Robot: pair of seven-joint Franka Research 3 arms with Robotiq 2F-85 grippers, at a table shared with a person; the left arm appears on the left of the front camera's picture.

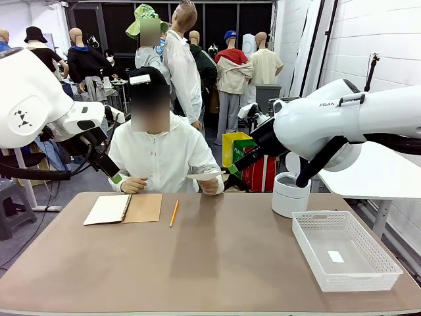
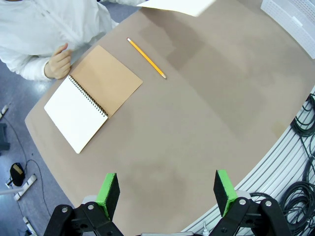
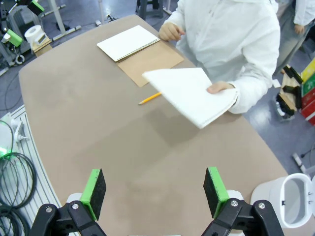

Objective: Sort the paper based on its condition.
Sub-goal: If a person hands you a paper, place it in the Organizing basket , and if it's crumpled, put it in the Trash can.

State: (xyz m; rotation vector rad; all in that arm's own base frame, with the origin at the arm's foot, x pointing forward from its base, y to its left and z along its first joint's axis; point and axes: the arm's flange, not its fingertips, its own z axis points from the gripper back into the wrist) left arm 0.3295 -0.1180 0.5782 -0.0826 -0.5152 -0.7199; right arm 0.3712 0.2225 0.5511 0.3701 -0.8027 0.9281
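Observation:
The person at the far side holds a flat white sheet of paper above the table in one hand. In the right wrist view the paper hovers over the table's far edge, well ahead of my right gripper, which is open and holds nothing. My left gripper is open too, high above the near part of the table, with a corner of the paper at the top of its view. Seen from the front, both grippers, left and right, hang raised beside the person.
An open spiral notebook with a brown cover lies at the far left, a yellow pencil beside it. A white basket stands at the right. A white bin stands on the table, near its far right corner. The person's other hand rests by the notebook.

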